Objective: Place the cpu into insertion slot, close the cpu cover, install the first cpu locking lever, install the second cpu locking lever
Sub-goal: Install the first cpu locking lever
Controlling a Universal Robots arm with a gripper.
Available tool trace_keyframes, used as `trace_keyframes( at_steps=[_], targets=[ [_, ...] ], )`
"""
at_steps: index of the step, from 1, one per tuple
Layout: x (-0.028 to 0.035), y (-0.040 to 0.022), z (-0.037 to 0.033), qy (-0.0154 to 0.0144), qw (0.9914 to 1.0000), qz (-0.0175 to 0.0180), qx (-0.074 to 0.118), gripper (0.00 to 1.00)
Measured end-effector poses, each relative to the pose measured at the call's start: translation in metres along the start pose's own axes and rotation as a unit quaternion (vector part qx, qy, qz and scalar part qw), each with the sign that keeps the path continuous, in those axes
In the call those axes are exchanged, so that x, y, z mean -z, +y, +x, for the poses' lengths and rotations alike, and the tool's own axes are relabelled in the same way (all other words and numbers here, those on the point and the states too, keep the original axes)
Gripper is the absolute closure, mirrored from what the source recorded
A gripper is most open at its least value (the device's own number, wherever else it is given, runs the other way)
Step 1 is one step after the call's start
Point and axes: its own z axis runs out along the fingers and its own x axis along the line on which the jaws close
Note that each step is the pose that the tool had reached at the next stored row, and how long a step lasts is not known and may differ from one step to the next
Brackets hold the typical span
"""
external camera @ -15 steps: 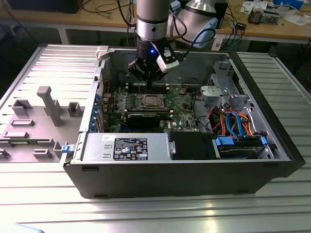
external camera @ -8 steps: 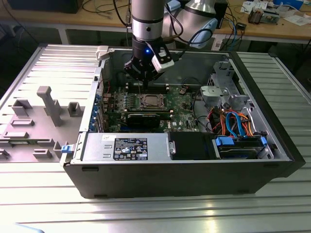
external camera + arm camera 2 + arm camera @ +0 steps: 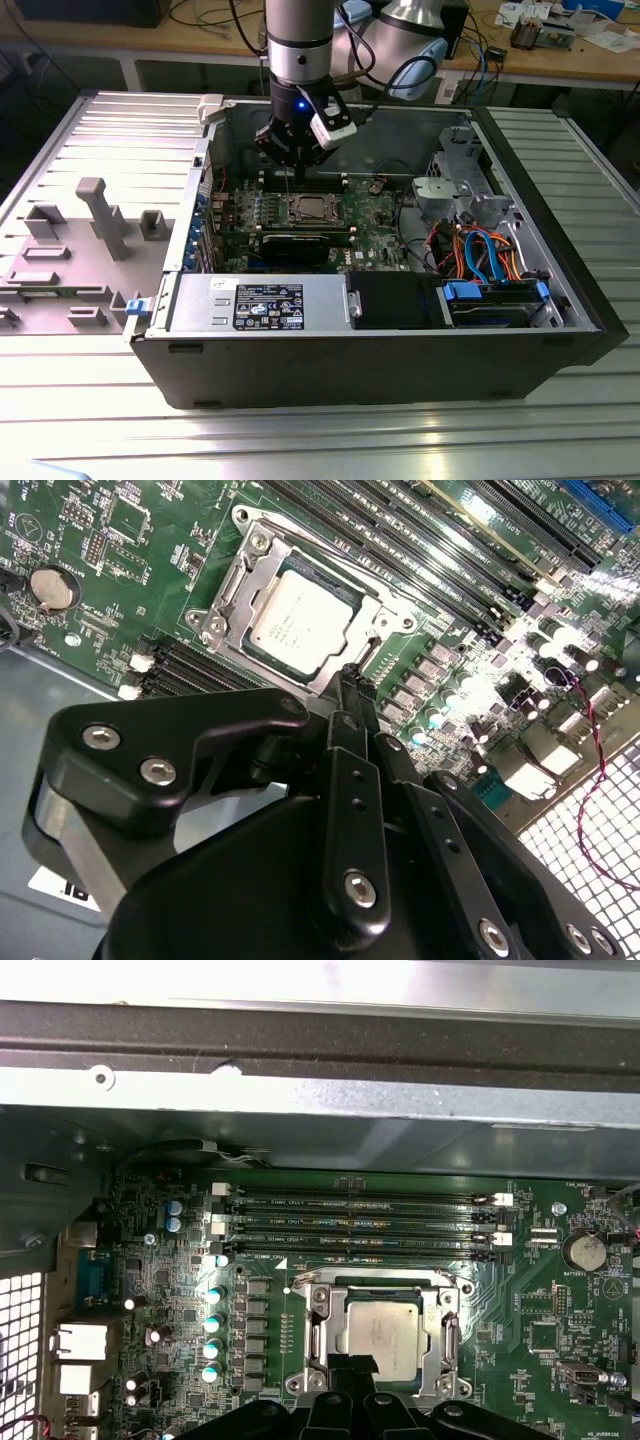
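Hovering close above the circuit board (image 3: 520, 1360), the end effector (image 3: 350, 675) has its fingers brought together and holds nothing. Just beyond its tip the cpu (image 3: 300, 620) lies flat in the insertion slot (image 3: 245, 525), silver face up. The cpu cover (image 3: 222, 605) appears folded down around it, with the chip showing through its window. The locking levers (image 3: 450, 1332) look like thin bright bars running along two sides of the frame, to either side of the tip, but I cannot tell whether either is hooked home. With the chip seated and the frame down, the work seems to stand at the clamping stage, and the closed tip suits pushing rather than gripping. Doing this well likely means touching only the free end of a bar or the frame's edge, never the bare face of the chip. The frame probably ought to sit level all round before any load goes on, since a tilted chip could bend the contacts beneath it. A slow, curved push, down and then sideways, should carry a bar under its catch. The memory slots (image 3: 360, 1225) lie farther ahead of the tip and the small capacitors (image 3: 213, 1320) off to one side, so any sideways slip risks striking them.
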Motion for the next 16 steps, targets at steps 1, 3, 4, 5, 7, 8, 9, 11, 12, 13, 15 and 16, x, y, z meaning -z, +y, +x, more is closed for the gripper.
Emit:
trace_keyframes(
  at_steps=[1,3,4,5,7,8,9,11,12,13,15,16],
  targets=[
    [0.0,0.0,0.0,0.0,1.0,0.0,0.0,0.89],
    [0.0,0.0,0.0001,0.0,1.0,0.0,0.0,0.89],
    [0.0,0.0,0.0001,0.0,1.0,0.0,0.0,0.89],
    [0.0,0.0,0.0001,0.0,1.0,0.0,0.0,0.89],
    [0.0,0.0,0.0001,0.0,1.0,0.0,0.0,0.89],
    [0.0,0.0,0.0001,0.0,1.0,0.0,0.0,0.89],
    [0.0,0.0,0.0002,0.0,1.0,0.0,0.0,0.89],
    [0.0,0.0,0.0011,0.0,1.0,0.0,0.0,0.89],
    [0.0001,0.0,0.0024,0.0,1.0,0.0,0.0,0.89],
    [0.0002,0.0001,0.0042,0.0,1.0,-0.0001,0.0,0.89],
    [0.0003,0.0003,0.0092,-0.0005,1.0,-0.0002,0.0,0.89],
    [0.0004,0.0005,0.0124,-0.0011,1.0,-0.0001,0.0,0.89]
  ],
)
